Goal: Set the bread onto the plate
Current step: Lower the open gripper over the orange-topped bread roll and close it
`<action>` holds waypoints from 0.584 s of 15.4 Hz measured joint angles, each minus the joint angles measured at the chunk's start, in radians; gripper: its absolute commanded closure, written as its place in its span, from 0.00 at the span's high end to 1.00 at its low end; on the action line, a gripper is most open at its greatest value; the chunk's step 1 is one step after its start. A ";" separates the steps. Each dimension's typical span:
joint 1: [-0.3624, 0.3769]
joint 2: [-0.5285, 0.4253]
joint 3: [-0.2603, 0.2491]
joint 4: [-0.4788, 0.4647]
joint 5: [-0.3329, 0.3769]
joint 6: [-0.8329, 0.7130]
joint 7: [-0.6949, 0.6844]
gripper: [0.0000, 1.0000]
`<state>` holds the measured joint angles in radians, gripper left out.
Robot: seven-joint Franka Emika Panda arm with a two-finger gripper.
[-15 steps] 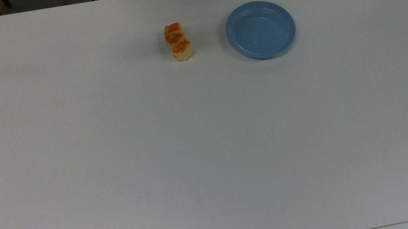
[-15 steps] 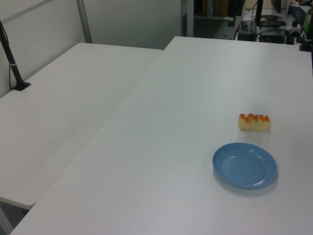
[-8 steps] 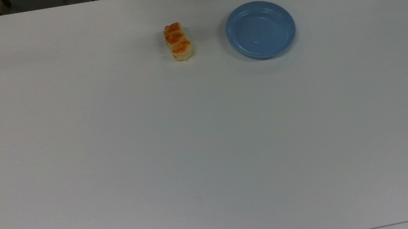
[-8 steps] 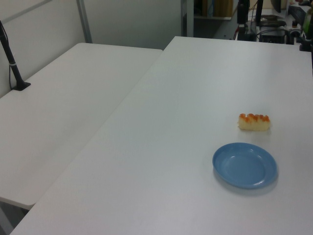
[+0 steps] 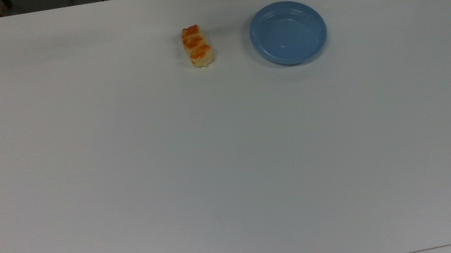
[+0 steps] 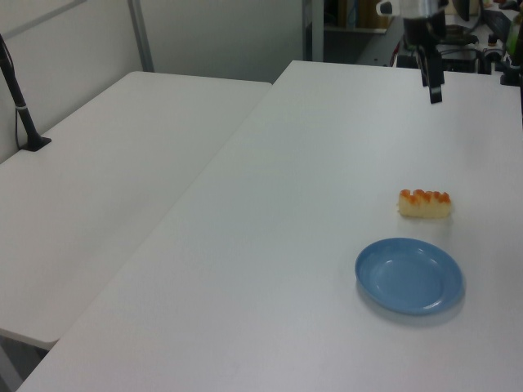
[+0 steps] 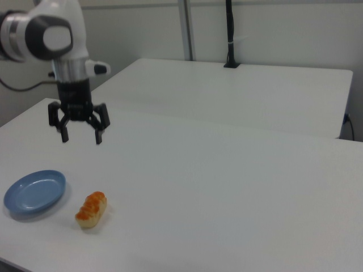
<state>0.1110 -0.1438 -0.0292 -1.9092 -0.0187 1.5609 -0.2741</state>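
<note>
Right view, end effector (image 7: 81, 137) spread, bread (image 7: 91, 209) beside plate (image 7: 34, 192)

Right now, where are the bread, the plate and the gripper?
bread (image 5: 197, 46), top view, glazed top.
plate (image 5: 287, 32), top view, bare centre.
gripper (image 7: 80, 136), right view, midway between its open fingertips.

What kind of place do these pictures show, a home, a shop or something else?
Most likely a robotics lab or test room. A robot arm with its pincer open hangs above a plain white table holding just a bread and a blue plate; cables and equipment stand behind.
</note>
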 measured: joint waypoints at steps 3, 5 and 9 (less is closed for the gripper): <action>0.004 -0.034 0.009 -0.158 0.040 0.156 -0.001 1.00; 0.017 -0.035 0.012 -0.253 0.043 0.278 -0.001 1.00; 0.037 -0.030 0.019 -0.421 0.043 0.509 0.001 1.00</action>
<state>0.1483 -0.1738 -0.0101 -2.3305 0.0248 2.0697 -0.2729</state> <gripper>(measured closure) 0.000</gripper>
